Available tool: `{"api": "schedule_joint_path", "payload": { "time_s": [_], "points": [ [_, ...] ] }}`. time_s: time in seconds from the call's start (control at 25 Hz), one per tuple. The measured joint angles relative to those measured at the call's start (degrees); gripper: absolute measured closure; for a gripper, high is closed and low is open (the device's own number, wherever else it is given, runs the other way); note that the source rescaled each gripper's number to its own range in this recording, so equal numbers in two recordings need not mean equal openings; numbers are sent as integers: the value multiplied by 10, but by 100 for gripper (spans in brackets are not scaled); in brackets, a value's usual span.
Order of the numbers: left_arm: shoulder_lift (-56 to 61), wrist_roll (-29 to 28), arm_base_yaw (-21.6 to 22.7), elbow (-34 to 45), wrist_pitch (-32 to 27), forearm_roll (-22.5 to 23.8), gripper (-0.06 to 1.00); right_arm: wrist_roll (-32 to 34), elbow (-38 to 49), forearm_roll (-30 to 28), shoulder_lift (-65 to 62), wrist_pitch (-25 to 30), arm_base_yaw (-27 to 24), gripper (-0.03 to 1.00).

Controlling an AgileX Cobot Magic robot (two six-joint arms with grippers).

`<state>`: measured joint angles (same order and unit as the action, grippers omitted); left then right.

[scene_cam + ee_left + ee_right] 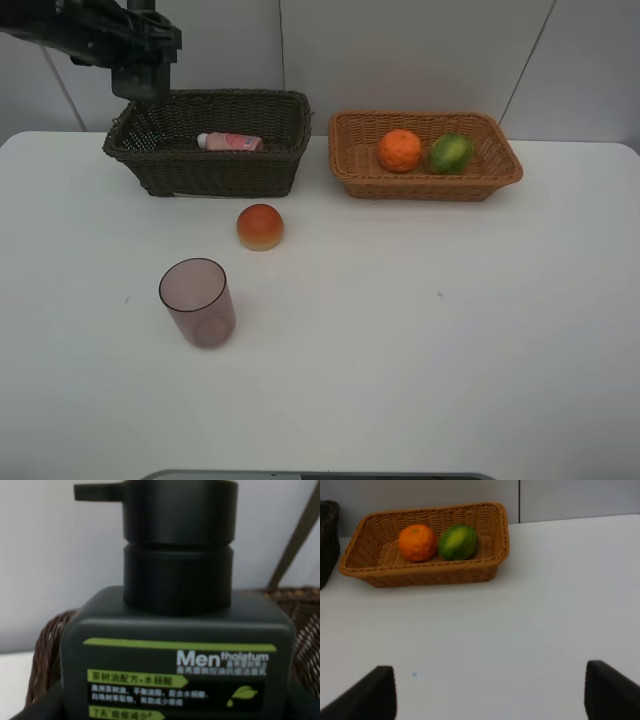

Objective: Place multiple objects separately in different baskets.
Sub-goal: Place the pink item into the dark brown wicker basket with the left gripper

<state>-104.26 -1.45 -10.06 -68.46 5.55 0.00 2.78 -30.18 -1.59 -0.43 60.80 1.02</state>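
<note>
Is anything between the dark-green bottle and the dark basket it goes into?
Nothing visible. The left gripper holds the dark-green bottle above the dark brown basket's left end; the pink bottle lies nearer its middle, aside.

This looks like a robotics lab bench. A bare white surface backs onto plain pale wall panels with visible seams, and a black robot arm reaches in at the far left. The items laid out are an odd mix of fruit and toiletries: a dark brown wicker basket, an orange-tan wicker basket, a tangerine, a green round fruit, a peach-like fruit, a translucent pink cup, a pink bottle and a dark-green Mentholatum bottle.
</note>
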Motion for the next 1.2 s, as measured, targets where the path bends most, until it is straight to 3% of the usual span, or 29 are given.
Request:
{"api": "schedule_joint_path", "payload": {
  "time_s": [0.2,0.52,0.84,1.2],
  "points": [
    [-79,0,0,0,110,0,14,0,0,0,0,0,0,22],
    [-157,0,0,0,214,0,14,0,0,0,0,0,0,22],
    [-183,0,0,0,220,6,14,0,0,0,0,0,0,22],
    [-194,0,0,0,178,10,14,0,0,0,0,0,0,22]
  ]
}}
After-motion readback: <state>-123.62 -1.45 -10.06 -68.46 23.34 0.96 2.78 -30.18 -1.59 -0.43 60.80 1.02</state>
